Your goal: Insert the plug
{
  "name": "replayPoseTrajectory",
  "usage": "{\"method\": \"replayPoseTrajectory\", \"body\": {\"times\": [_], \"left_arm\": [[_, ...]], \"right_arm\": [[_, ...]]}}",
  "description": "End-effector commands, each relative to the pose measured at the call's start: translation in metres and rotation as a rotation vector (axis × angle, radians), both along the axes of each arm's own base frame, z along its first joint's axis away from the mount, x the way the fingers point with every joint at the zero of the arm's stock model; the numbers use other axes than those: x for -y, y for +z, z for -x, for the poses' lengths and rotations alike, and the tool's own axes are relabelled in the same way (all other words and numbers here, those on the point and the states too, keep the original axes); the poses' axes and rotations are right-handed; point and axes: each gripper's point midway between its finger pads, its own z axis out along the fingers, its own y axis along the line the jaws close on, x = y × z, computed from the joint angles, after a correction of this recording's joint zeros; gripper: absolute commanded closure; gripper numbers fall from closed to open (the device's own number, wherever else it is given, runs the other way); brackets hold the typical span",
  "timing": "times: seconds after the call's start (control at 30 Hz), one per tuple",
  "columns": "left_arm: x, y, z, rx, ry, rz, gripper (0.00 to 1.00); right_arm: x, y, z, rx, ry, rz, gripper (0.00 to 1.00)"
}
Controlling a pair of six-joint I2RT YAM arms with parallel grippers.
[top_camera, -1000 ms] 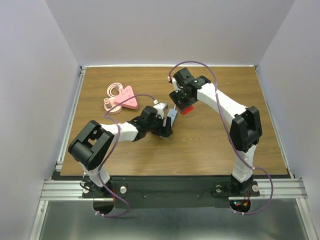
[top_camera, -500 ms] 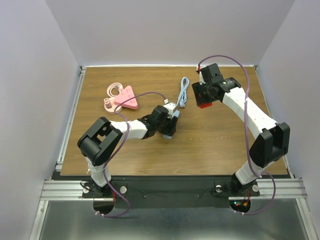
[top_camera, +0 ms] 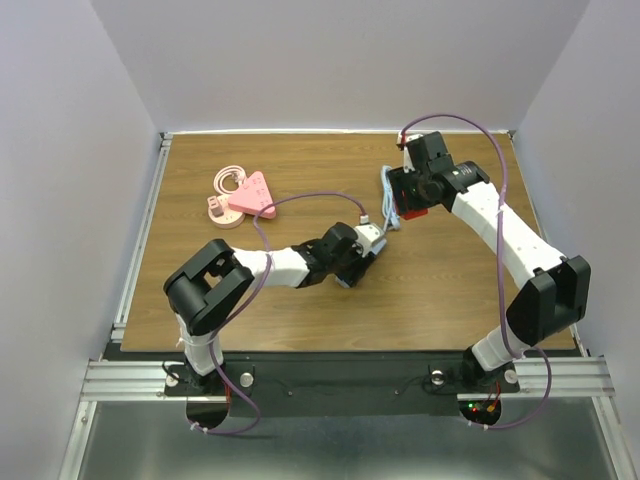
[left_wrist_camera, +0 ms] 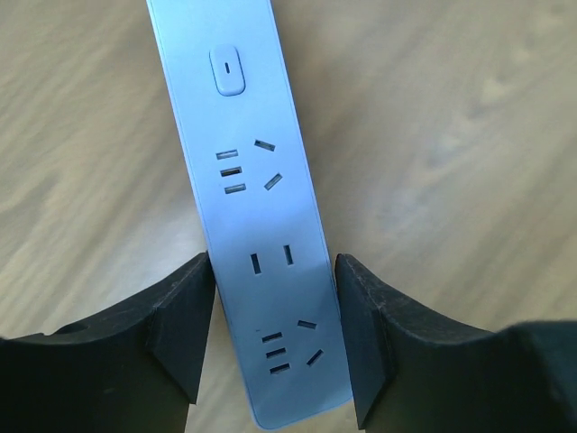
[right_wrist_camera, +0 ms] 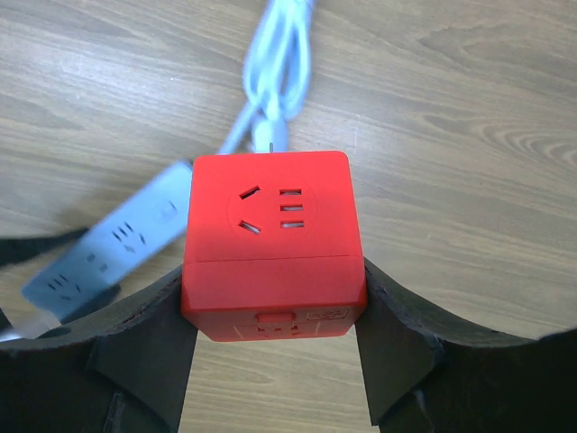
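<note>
The red cube plug (right_wrist_camera: 270, 234) is clamped between the fingers of my right gripper (right_wrist_camera: 275, 289), socket face up, above the wood table. In the top view my right gripper (top_camera: 408, 205) holds it (top_camera: 414, 212) at the back right of centre. The light blue power strip (left_wrist_camera: 252, 207) sits between the fingers (left_wrist_camera: 185, 334) of my left gripper (left_wrist_camera: 270, 343), which is shut on its end. In the top view that gripper (top_camera: 356, 264) is at mid-table, left of and nearer than the plug. The strip (right_wrist_camera: 108, 248) shows blurred at the plug's lower left.
The strip's pale blue cable (top_camera: 388, 195) lies bundled beside the right gripper, also in the right wrist view (right_wrist_camera: 275, 72). A pink triangular power strip (top_camera: 250, 197) with its coiled cord (top_camera: 228, 182) lies at the back left. Grey walls surround the table (top_camera: 450, 290).
The right arm swung from the centre out to the right with the plug, then eased slightly further right. The left gripper carried the blue strip to the right, and its cable moved with it.
</note>
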Motion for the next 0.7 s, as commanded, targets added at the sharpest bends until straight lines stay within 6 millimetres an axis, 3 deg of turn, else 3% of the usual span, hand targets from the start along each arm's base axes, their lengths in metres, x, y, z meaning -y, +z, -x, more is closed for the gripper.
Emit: {"method": "replayPoseTrajectory", "body": {"times": [0.0, 0.03, 0.1, 0.13, 0.23, 0.27, 0.33, 0.37, 0.43, 0.53, 0.67], "left_arm": [[0.014, -0.02, 0.049, -0.058, -0.237, -0.041, 1.0], [0.012, -0.024, 0.05, -0.071, -0.234, -0.054, 1.0], [0.009, -0.024, 0.044, -0.072, -0.182, -0.067, 0.89], [0.003, -0.024, 0.037, -0.055, -0.132, -0.089, 0.77], [-0.006, -0.013, 0.027, -0.032, -0.042, -0.064, 0.54], [-0.001, 0.004, 0.024, -0.003, -0.036, -0.009, 0.43], [-0.006, 0.011, 0.025, 0.0, -0.022, 0.032, 0.24], [-0.003, 0.029, 0.021, 0.032, -0.022, 0.086, 0.13], [-0.006, 0.041, 0.018, 0.018, 0.0, 0.154, 0.03], [-0.01, 0.06, 0.015, 0.025, 0.005, 0.226, 0.02], [-0.03, 0.077, 0.0, 0.001, 0.084, 0.322, 0.02]], "right_arm": [[-0.003, 0.02, -0.006, 0.081, -0.012, -0.043, 1.0], [-0.003, 0.02, -0.006, 0.078, -0.008, -0.043, 1.0], [-0.007, 0.018, -0.002, 0.064, 0.022, -0.059, 1.0], [-0.014, 0.016, 0.003, 0.044, 0.056, -0.083, 1.0], [-0.025, 0.007, 0.016, -0.005, 0.163, -0.112, 1.0], [-0.031, 0.002, 0.024, -0.039, 0.207, -0.132, 1.0], [-0.037, -0.012, 0.036, -0.102, 0.264, -0.149, 0.99], [-0.047, -0.016, 0.048, -0.144, 0.318, -0.177, 1.0], [-0.067, -0.021, 0.067, -0.208, 0.403, -0.221, 1.0], [-0.083, -0.021, 0.079, -0.234, 0.455, -0.196, 1.0], [-0.077, -0.034, 0.085, -0.29, 0.437, -0.109, 1.0]]}}
